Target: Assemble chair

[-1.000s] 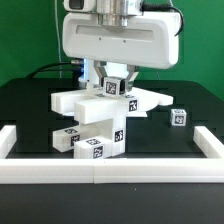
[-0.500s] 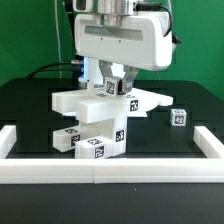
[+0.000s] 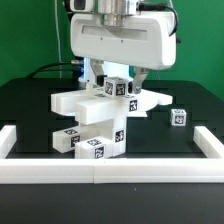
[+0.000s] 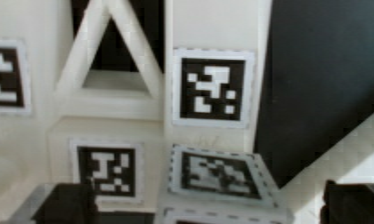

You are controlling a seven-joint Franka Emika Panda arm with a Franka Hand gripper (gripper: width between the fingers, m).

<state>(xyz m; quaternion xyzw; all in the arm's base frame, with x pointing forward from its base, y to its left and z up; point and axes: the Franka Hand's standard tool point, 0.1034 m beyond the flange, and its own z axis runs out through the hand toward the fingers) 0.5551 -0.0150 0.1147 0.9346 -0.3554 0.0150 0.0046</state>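
Observation:
The chair parts are matte white tagged pieces heaped at the table's middle: a flat slab [image 3: 78, 103], an upright block [image 3: 112, 128] and low bars [image 3: 80, 143]. A small tagged cube [image 3: 178, 117] lies apart on the exterior view's right. My gripper [image 3: 120, 84] hangs over the top of the heap, open around a small tagged white chair piece [image 3: 121, 89]. In the wrist view that tagged piece [image 4: 210, 172] sits between my dark fingertips [image 4: 68, 205], with a long tagged bar [image 4: 210, 88] beyond it.
A long low white border rail [image 3: 110, 171] runs along the front, with side pieces on the exterior view's left [image 3: 10, 141] and right [image 3: 205, 141]. The table top [image 3: 170, 145] is black. A green wall stands behind.
My gripper has turned, and the small tagged piece moved with it. The heap and the loose cube have not moved.

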